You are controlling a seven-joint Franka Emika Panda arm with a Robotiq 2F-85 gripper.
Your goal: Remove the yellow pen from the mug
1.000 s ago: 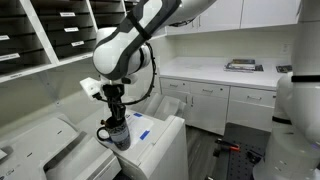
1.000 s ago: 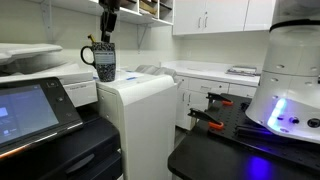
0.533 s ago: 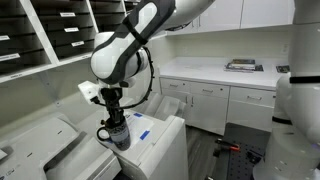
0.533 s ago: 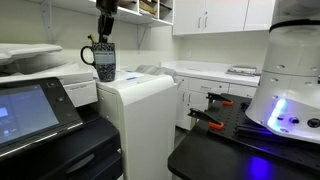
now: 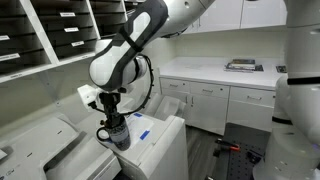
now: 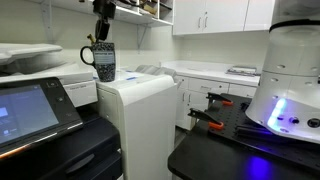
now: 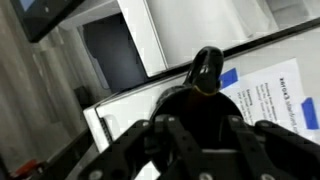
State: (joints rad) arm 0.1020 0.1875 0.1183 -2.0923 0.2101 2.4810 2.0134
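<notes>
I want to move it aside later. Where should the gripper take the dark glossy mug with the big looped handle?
Probably the rim wall, from straight above: the dark glossy mug stands upright, mouth up, so one finger goes inside, one outside. Choose a stretch away from the handle, which juts sideways. The gripper hangs above it.

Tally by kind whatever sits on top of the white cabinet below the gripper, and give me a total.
Mugs: 1, the dark mug
Flat sheets: 1, the blue-and-white sheet beside it
Pens: 1 that can be made out at this picture size
Total: 3
</notes>
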